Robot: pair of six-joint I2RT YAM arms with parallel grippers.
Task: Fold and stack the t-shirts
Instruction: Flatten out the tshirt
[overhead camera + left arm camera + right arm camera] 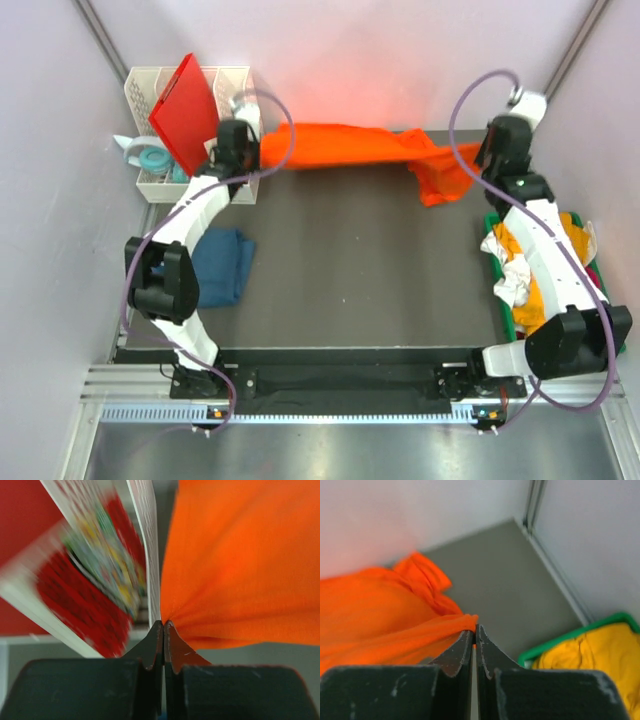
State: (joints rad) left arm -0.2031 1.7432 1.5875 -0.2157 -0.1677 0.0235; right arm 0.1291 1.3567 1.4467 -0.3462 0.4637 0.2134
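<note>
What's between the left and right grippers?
The orange t-shirt: left gripper shut on one end, right gripper on the other. Top view shows the span.

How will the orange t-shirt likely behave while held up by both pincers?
Probably floppy: the orange t-shirt hangs in loose folds between the left pincer and the right pincer, each shut on a pinch of cloth. Likely light, since thin cloth gathers to a point at each grip. It may drag on the table if lowered slack.
</note>
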